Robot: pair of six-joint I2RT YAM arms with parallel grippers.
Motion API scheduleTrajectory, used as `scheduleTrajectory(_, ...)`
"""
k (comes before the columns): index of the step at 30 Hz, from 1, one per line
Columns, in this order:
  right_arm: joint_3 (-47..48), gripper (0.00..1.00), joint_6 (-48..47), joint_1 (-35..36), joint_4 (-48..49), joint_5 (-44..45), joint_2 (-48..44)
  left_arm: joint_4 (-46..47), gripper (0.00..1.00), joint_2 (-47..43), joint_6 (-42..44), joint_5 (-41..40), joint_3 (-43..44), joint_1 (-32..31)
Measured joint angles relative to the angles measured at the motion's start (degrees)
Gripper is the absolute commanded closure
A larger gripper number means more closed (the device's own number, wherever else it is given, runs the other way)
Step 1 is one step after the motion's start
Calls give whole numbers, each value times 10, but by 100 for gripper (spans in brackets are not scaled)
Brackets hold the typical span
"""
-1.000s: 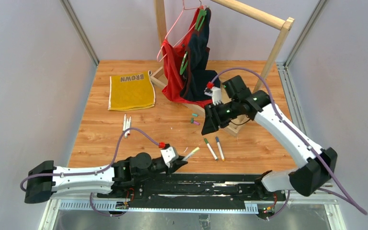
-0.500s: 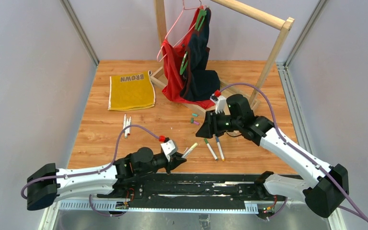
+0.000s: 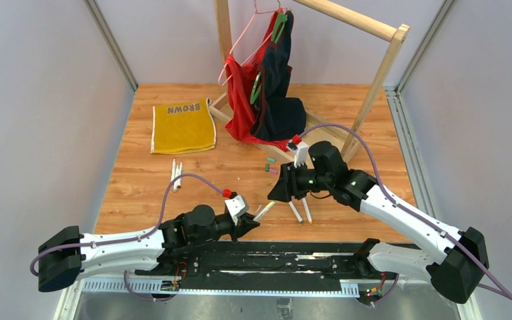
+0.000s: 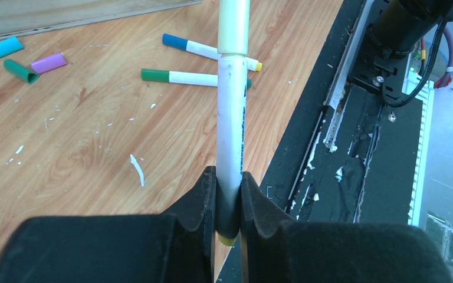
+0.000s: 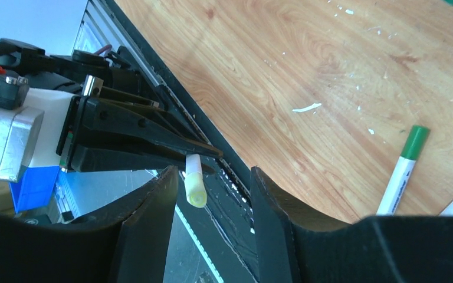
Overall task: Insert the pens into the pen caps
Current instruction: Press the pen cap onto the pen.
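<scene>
My left gripper [image 4: 228, 177] is clenched on the pen [image 4: 231, 130]'s tail, with the yellow cap [image 5: 194, 190] at its far end; my right gripper [image 5: 212, 177] is released, jaws flanking that cap; I'd centre, close gently, then push straight along the pen.

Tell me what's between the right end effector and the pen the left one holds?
Nothing but air: in the right wrist view the pen shows unobstructed between the fingers of the open right end effector.

You had six pens [image 4: 231, 118]: one at six o'clock, two at five, three at nine. Three loose caps [image 4: 48, 62] lay centrally.
</scene>
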Motion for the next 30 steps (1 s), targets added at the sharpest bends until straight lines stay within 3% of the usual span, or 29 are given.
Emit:
scheduleTrajectory(18,-19,74,12,44,-7,4,-8,-5,100,-9,0,-1,0,2)
scheduleTrajectory(30,-19,64,19,47,5,-4,-4,-5,100,-9,0,1,0,2)
